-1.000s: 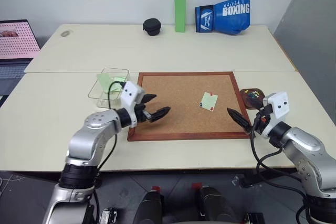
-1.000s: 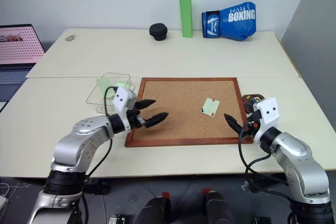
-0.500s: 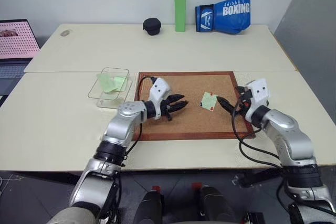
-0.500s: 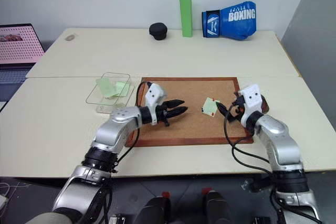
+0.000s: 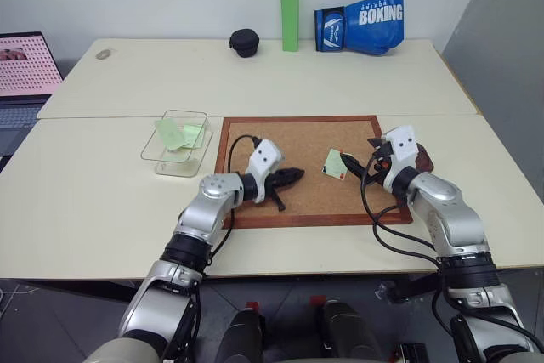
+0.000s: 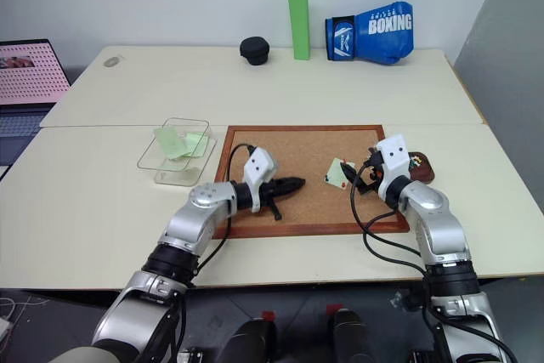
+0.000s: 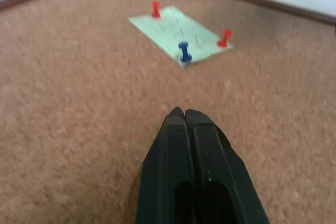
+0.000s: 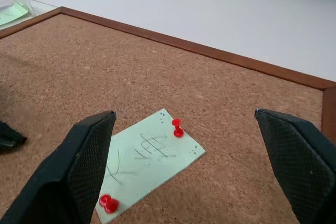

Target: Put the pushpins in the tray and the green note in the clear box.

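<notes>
Pushpins (image 8: 177,128) with red heads pin the green note (image 8: 147,157) flat to the cork board (image 5: 297,138), one at a far corner of the slip and another (image 8: 108,202) at a near corner. In the left wrist view a blue pin (image 7: 184,51) also stands in the note's edge, between the two red ones. The note lies on the right part of the cork board, tilted against the frame's edges.

The right gripper (image 8: 194,174) sits low over the cork board at its right edge — fingers spread wide with the note lying between them, touching neither. The left gripper (image 7: 185,116) hangs over the middle of the cork board, its two black fingers pressed together with nothing between them, tips pointing toward the note and well short of it.

Off the cork board's right edge, the tray (image 5: 422,159) rests on the table (image 5: 102,201) — mostly hidden behind the right wrist. Off the cork board's left edge stands the clear box (image 5: 177,142), with pale green slips (image 5: 170,134) lying inside it.
</notes>
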Robot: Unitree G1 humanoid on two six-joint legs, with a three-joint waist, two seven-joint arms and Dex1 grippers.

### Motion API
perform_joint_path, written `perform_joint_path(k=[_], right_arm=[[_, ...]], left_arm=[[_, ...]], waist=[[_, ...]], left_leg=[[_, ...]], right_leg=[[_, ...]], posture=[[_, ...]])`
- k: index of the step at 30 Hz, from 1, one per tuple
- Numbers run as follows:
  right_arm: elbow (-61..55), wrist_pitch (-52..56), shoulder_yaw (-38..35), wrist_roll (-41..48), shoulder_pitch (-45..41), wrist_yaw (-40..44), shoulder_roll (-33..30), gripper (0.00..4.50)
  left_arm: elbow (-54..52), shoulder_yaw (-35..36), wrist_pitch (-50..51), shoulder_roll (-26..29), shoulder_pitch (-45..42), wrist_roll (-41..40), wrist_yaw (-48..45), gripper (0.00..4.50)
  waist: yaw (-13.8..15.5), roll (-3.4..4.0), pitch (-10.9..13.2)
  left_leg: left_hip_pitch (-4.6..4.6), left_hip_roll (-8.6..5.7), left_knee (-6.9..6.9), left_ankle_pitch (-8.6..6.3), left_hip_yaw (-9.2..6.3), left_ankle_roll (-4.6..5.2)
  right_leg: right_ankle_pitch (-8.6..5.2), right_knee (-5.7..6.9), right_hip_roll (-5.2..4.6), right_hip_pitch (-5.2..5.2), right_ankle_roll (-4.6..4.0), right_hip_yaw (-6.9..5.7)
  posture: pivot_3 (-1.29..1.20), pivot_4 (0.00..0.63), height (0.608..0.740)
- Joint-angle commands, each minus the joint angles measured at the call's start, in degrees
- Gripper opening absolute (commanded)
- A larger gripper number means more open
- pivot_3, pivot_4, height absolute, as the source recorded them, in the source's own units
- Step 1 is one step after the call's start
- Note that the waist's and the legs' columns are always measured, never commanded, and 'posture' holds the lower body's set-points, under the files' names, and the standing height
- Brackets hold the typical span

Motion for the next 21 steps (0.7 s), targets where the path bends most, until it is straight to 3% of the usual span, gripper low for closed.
perform_joint_path(k=[1, 9, 14, 21], right_arm=[[3.87, -4.0, 0.4, -1.21, -2.91, 1.29, 0.69, 4.5], [15.2, -8.88, 1.94, -4.12, -7.07, 2.9, 2.08, 4.5], [22.26, -12.4, 1.44, -4.67, -10.02, 3.12, 3.39, 3.75], [29.01, -15.55, 1.9, -6.06, -13.12, 3.6, 4.83, 2.27]], left_arm=[[6.58, -0.1, -1.55, -0.68, 0.51, 2.02, 1.25, 0.05], [4.37, 0.02, -2.47, -1.48, 0.93, 1.78, 0.88, 0.05], [2.02, 0.81, -1.83, -2.5, -0.07, 1.17, 1.59, 0.0], [0.46, 1.0, -1.33, -2.63, 0.05, 1.33, 1.71, 0.0]], waist=[[-0.02, 0.08, -0.05], [-0.1, 0.16, -0.1], [-0.04, 0.16, -0.1], [-0.02, 0.16, -0.09]], left_leg=[[0.08, -0.01, 0.0, 0.0, 0.0, 0.0], [0.45, 0.02, -0.02, 0.02, 0.03, 0.04], [0.45, 0.0, -0.01, 0.02, 0.04, 0.04], [0.38, 0.0, -0.03, 0.02, 0.02, 0.04]], right_leg=[[0.0, -0.02, -0.01, 0.09, 0.01, 0.0], [0.0, 0.08, 0.01, 0.33, 0.01, 0.02], [0.01, 0.1, 0.01, 0.33, 0.03, 0.06], [0.01, 0.06, 0.0, 0.3, 0.02, 0.05]], posture=[[0.0, 0.15, 0.74], [0.0, 0.15, 0.74], [0.0, 0.15, 0.74], [0.0, 0.15, 0.74]])
